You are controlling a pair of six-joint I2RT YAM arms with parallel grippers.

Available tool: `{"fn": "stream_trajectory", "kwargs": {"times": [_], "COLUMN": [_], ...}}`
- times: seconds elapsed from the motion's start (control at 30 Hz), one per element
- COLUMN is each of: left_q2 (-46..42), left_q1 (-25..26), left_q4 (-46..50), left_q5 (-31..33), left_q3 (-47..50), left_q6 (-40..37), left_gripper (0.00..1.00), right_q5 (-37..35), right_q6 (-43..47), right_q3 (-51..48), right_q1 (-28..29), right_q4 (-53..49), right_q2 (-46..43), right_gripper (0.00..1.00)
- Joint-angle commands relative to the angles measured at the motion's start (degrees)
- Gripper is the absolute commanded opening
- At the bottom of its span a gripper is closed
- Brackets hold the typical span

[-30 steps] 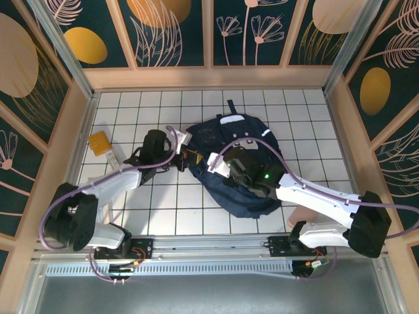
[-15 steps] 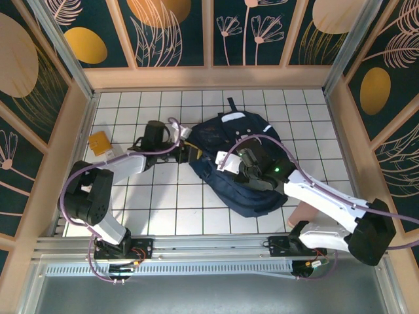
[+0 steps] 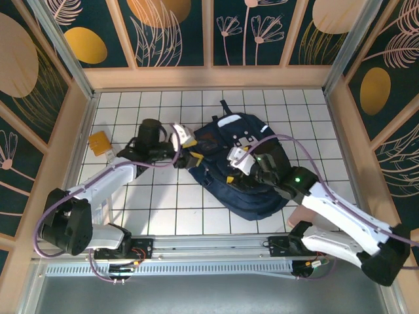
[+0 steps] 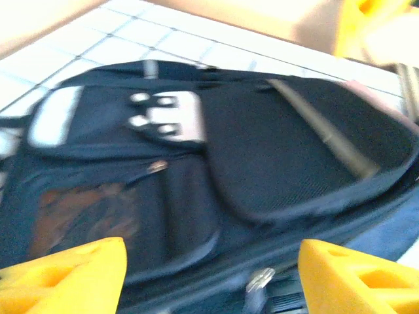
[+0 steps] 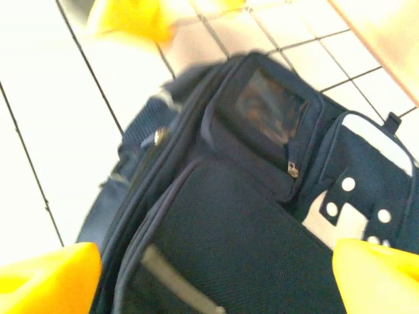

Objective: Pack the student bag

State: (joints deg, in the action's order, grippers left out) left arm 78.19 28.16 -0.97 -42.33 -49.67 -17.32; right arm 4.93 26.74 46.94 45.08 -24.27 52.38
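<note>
The student bag [image 3: 245, 140], navy with a grey patch [image 4: 167, 118] and white trim, lies flat in the middle of the tiled table. My left gripper [image 3: 191, 157] hovers at the bag's left edge, its yellow fingers [image 4: 72, 275] spread wide over the main zipper, where a metal pull [image 4: 260, 278] shows. My right gripper [image 3: 233, 169] hangs over the bag's front pocket [image 5: 249, 248], also open, with nothing between its fingers [image 5: 380, 275]. A mesh pocket [image 5: 272, 111] holds something brownish. In the right wrist view the bag [image 5: 262, 216] lies under the right finger.
A small orange-yellow packet [image 3: 100, 142] lies at the table's left side, beside the left arm. Wooden walls [image 3: 209, 77] box in the white tiled table [image 3: 163, 203] on three sides. Bare tiles stretch in front of the bag and to its right.
Both grippers have gone from shut to open. The right gripper has drawn back to the right and higher over the bag. The left gripper stays at the bag's left edge.
</note>
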Motion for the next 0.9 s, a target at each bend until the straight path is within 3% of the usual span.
{"fn": "stream_trajectory", "kwargs": {"times": [0.0,0.17,0.3,0.4,0.6,0.87], "left_q2": [2.0,6.0,8.9,11.2,16.1,21.8], "left_q1": [2.0,4.6,9.3,13.1,19.7,27.2], "left_q4": [0.5,2.9,8.6,11.3,14.1,20.7], "left_q5": [-0.3,1.8,6.1,8.5,14.6,18.1], "left_q3": [-2.9,-4.9,-7.9,-10.4,-14.8,-22.3], "left_q6": [-6.3,-11.1,-19.3,-23.1,-29.0,-32.4], "left_gripper": [0.68,0.65,0.65,0.64,0.62,0.63], "right_q5": [4.0,-7.9,-7.1,-3.5,-6.6,-2.2], "right_q6": [-15.8,-42.5,-60.3,-60.0,-59.2,-68.6], "right_q3": [-0.7,3.5,3.8,3.0,-0.3,-5.4], "right_q1": [-0.4,-3.8,-12.5,-13.4,-18.0,-24.4], "right_q4": [1.5,-4.8,-16.5,-21.5,-27.6,-24.7], "right_q2": [-4.8,-6.2,-4.5,-3.5,-4.0,-3.3], "right_gripper": [0.99,0.99,0.90,0.86,0.82,0.79]}}
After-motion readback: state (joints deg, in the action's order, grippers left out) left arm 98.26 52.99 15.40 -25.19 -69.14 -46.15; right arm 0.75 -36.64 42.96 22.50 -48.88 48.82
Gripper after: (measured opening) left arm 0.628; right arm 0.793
